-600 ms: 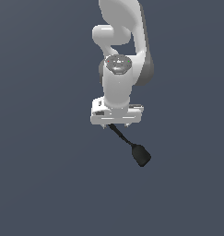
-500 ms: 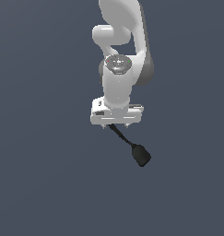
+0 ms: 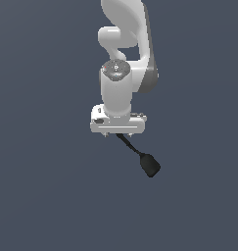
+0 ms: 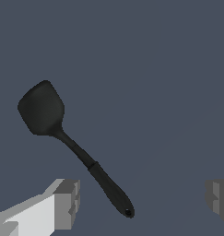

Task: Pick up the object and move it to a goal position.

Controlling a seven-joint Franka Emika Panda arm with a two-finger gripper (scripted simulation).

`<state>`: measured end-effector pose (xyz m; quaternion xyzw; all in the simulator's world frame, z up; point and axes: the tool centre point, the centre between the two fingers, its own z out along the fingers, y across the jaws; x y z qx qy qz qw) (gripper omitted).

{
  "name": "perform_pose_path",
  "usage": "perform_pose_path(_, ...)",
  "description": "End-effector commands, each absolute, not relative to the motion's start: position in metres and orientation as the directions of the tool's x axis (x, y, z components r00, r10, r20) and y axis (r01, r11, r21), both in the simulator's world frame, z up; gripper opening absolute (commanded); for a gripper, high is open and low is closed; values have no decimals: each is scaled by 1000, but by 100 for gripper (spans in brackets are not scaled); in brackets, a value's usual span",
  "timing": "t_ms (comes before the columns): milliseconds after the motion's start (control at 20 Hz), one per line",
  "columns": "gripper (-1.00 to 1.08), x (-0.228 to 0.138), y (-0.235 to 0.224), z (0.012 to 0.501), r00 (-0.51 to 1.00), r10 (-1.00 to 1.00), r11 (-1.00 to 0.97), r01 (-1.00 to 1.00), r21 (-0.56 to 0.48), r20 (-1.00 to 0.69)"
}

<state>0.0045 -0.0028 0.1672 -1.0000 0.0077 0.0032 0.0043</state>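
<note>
The black spatula [image 3: 143,159] is seen just below the centre of the exterior view, lying on the plain dark surface right under the arm. Its long axis is laid out on a diagonal: the thin handle starts up near the underside of the white claw [image 3: 118,133] and runs down toward the lower right of the frame, where the flat rounded head is found. So the head is pointed away from the claw, toward the exterior view's right.

In the wrist view the same spatula [image 4: 72,147] is shown whole, head at the upper left of the frame, handle end with its little hole at the lower middle. The handle end is caught between the two grey fingertips [image 4: 67,203], but nothing is touched: one pad is seen at the lower left edge, the other at the far right edge, with a wide gap between. The claw is spread wide and nothing is gripped.

The arm is hung almost straight down, wrist stacked over the claw body, the claw's wide bar set level across the frame.
</note>
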Motion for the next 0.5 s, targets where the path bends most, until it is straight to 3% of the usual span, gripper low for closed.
perform_pose_path(0, 100, 5, -3, 167, 1000, -18, -1000, -18, -9, -6)
perform_pose_path(450, 100, 5, 6, 154, 997, 80, -997, 80, -3, -6)
